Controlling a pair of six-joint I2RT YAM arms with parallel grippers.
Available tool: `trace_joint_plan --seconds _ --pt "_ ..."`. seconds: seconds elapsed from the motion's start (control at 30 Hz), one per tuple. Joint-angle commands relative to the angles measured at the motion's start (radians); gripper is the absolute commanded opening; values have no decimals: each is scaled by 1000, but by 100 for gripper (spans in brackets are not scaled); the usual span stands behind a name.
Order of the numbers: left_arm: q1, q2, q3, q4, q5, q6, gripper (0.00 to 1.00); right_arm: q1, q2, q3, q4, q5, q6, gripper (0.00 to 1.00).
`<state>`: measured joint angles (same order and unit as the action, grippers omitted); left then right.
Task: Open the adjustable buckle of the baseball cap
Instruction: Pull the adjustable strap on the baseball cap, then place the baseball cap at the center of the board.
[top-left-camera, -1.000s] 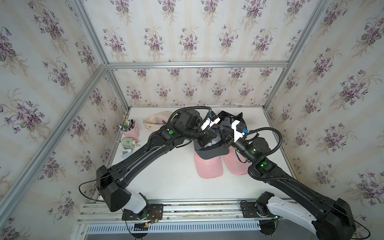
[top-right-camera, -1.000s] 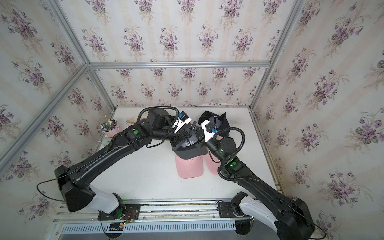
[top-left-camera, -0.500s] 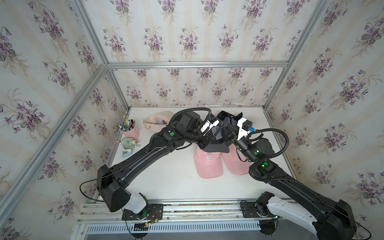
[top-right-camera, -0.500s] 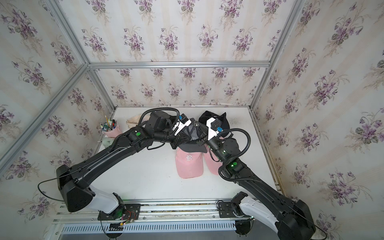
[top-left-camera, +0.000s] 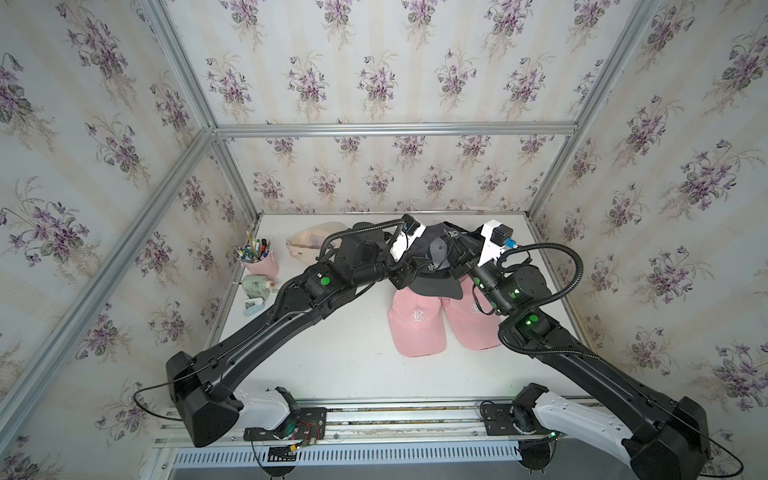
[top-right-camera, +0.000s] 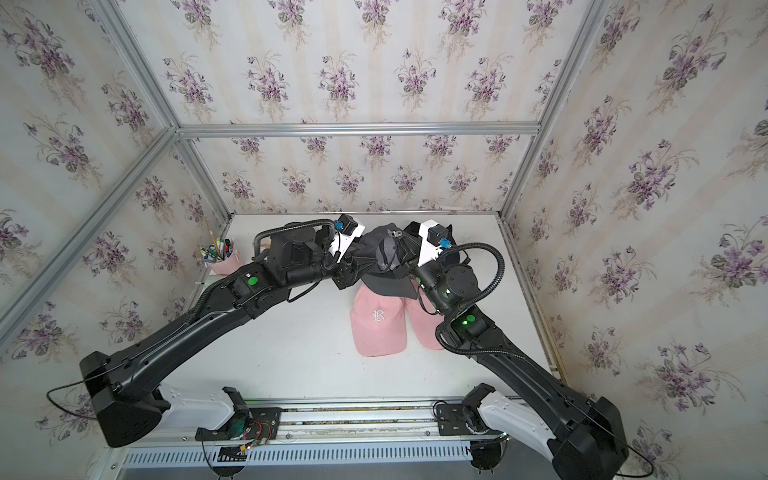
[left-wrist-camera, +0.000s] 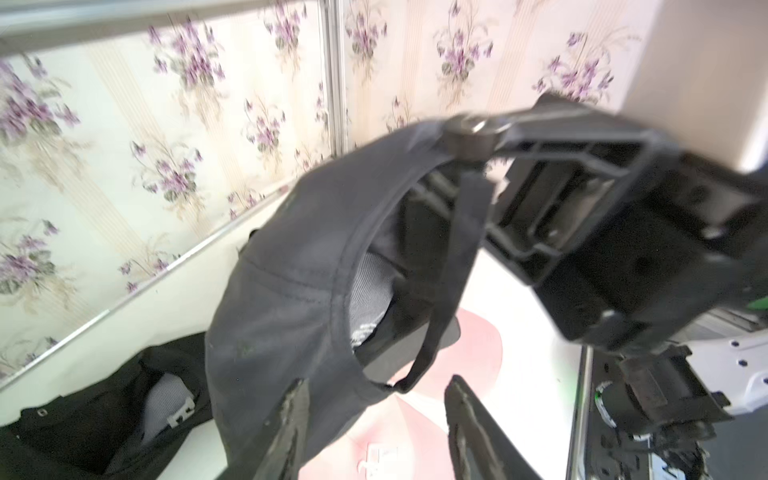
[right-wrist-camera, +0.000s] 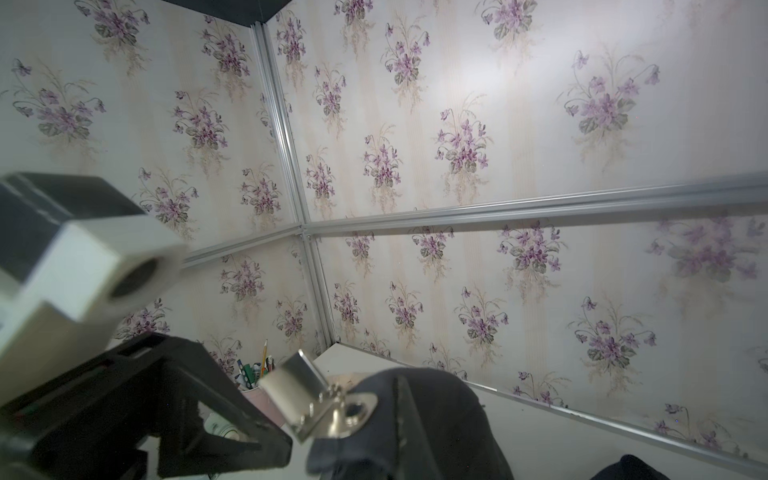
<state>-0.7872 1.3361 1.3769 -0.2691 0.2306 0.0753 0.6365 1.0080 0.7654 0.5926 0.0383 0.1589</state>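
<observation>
My left jaws stand apart with nothing between them, one tip touching or just beside the fabric of the dark cap (left-wrist-camera: 282, 299), I cannot tell which. My right jaws are closed on the cap's back band right at the buckle (right-wrist-camera: 307, 399), holding the cap up off the worktop (top-left-camera: 332, 361) above two pink caps (top-left-camera: 417, 328). From that grip the strap (left-wrist-camera: 453, 270) runs slack down to the far side of the back opening. In the right wrist view the silver clasp plate stands tilted up from its base, so I judge the buckle flipped open, or nearly so. What may be left is to draw the strap loose and set the cap down. I cannot tell whether the strap is threaded through the clasp: my right jaws hide that spot in the left wrist view, and in both top views the buckle is only a small bright speck between my wrists. The left wrist view is blurred, and a second dark cap (left-wrist-camera: 104, 419) lies partly cut off at its edge.
</observation>
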Motion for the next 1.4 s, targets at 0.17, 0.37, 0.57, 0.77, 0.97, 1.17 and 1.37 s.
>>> trace_joint_plan --seconds 0.17,0.37,0.57,0.77,0.97,1.17,1.37 --pt "-161 -68 -50 116 -332 98 63 5 60 82 -47 154 103 0" --pt "-264 -100 -202 290 -477 88 63 9 102 127 -45 204 122 0" --pt "-290 -38 -291 469 -507 30 63 20 135 176 -51 224 122 0" --pt "-288 62 -328 673 -498 22 63 42 155 217 -73 287 102 0" --pt "-278 166 -309 786 -484 -44 64 47 153 222 -77 328 124 0" --pt "-244 231 -299 831 -478 -118 64 53 147 231 -89 354 142 0" --pt "-202 293 -272 857 -438 -169 63 76 149 231 -95 389 142 0"
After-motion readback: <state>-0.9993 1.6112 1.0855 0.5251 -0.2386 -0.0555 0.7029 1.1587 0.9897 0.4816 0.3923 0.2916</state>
